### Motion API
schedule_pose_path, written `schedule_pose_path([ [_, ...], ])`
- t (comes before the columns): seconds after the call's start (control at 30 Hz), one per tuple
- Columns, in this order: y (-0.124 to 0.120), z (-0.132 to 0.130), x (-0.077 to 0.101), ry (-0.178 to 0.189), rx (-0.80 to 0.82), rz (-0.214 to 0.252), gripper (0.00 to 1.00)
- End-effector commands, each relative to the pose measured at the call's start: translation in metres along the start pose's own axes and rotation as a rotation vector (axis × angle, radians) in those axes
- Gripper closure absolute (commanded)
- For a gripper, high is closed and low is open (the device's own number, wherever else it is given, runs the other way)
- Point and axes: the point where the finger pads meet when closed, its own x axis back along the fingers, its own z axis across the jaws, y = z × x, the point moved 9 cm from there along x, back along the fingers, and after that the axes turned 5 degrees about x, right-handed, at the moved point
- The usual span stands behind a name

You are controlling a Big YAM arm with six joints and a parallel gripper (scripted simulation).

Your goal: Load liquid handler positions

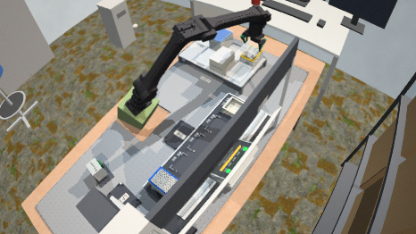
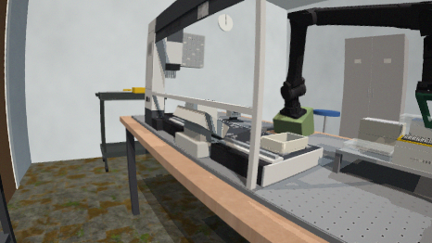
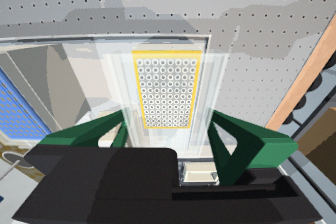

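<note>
Reservoir (image 1: pixel 233 103) and blue tip rack (image 1: pixel 162 179) sit on deck; gripper (image 3: pixel 167 131) pinches the clear cover (image 3: pixel 162 100) over the yellow rack (image 3: pixel 167 90), still unmoved

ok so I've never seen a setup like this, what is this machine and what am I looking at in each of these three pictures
It is one black robot arm bolted to a lab bench. One picture looks down from above, one from the side, one from a camera on the arm's wrist. The arm reaches over a raised shelf of lab boxes beside a liquid-handling machine. Its green gripper is shut on a clear cover, above a yellow rack of pipette tips. A blue rack and a pale tub already sit in the machine.
</note>
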Motion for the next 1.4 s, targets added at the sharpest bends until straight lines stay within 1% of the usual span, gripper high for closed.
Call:
schedule_pose_path([
  [0.0,0.006,-0.009,0.051,-0.03,-0.031,-0.081,1.0],
  [0.03,0.006,-0.008,0.057,-0.032,-0.03,-0.089,1.0],
  [0.07,0.006,-0.008,0.06,-0.033,-0.031,-0.09,1.0],
  [0.17,0.007,-0.006,0.059,-0.03,-0.027,-0.082,1.0],
  [0.3,0.003,-0.013,0.065,-0.032,-0.04,-0.079,1.0],
  [0.4,0.004,-0.012,0.065,-0.03,-0.037,-0.077,1.0],
  [0.43,0.009,-0.005,0.056,-0.023,-0.025,-0.062,1.0],
  [0.57,0.006,-0.005,0.074,-0.027,-0.026,-0.08,1.0],
  [0.7,0.001,-0.013,0.083,-0.031,-0.04,-0.082,1.0],
  [0.8,0.002,-0.008,0.093,-0.03,-0.033,-0.09,1.0],
  [0.9,0.002,-0.007,0.098,-0.03,-0.031,-0.091,1.0],
  [0.97,0.002,-0.007,0.098,-0.03,-0.031,-0.091,1.0],
  [1.0,-0.003,-0.007,0.076,-0.017,-0.029,-0.042,1.0],
  [1.03,0.0,-0.011,0.082,-0.022,-0.035,-0.054,1.0],
  [1.07,0.002,-0.007,0.073,-0.018,-0.02,-0.05,1.0],
  [1.2,0.002,-0.007,0.073,-0.018,-0.02,-0.05,1.0],
  [1.23,0.0,0.009,0.073,-0.012,-0.007,-0.035,1.0],
  [1.27,0.0,0.01,0.072,-0.01,-0.006,-0.033,1.0],
  [1.3,0.003,0.008,0.075,-0.013,-0.01,-0.043,1.0],
  [1.33,-0.008,0.0,0.077,-0.02,-0.03,-0.057,1.0],
  [1.37,-0.016,-0.007,0.074,-0.021,-0.043,-0.051,1.0],
])
